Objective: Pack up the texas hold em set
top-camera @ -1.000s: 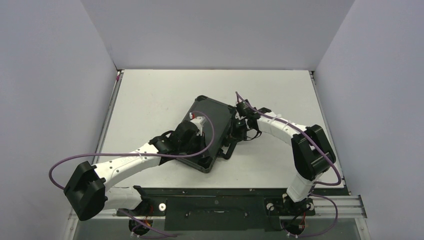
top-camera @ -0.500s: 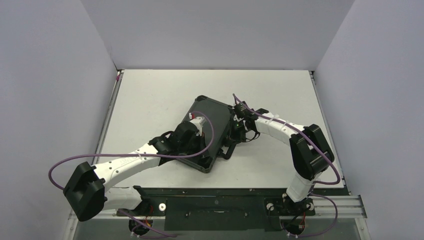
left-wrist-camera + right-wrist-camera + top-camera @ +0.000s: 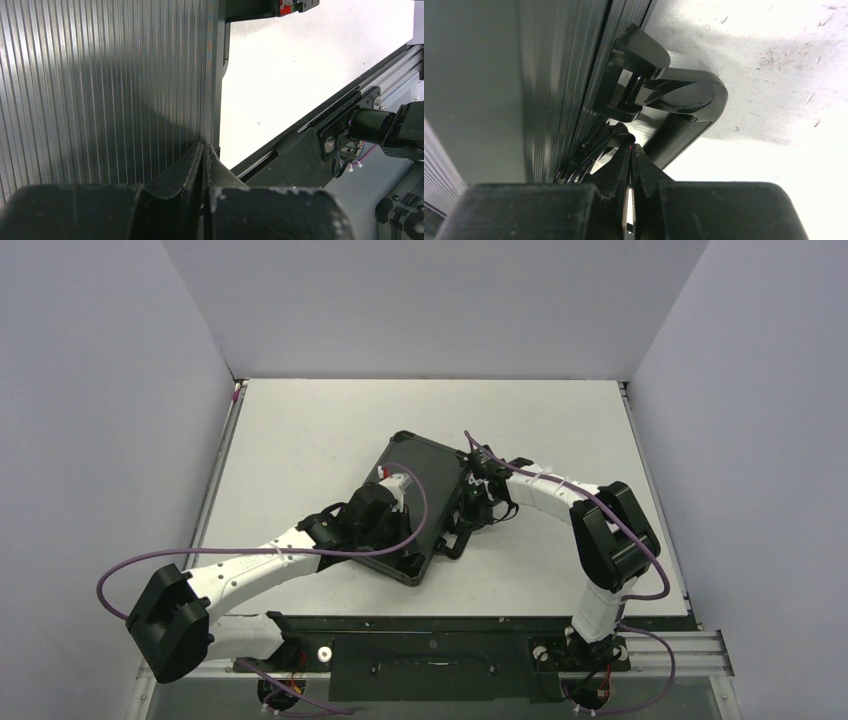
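The closed black briefcase (image 3: 432, 472) lies flat and diagonal at the centre of the surface (image 3: 300, 430). The left fingers (image 3: 190, 167) are closed and empty, tips against the ribbed lid (image 3: 100, 90). The right fingers (image 3: 646, 170) are closed and empty, tips just beside the handle (image 3: 696, 97).

Briefcase (image 3: 435, 472) lies flat at the middle of the table (image 3: 300, 430), turned diagonally. Left gripper (image 3: 206, 147) is over its lid (close to one edge). Right gripper (image 3: 630, 147) is at its right side, beside the handle (image 3: 684, 100).
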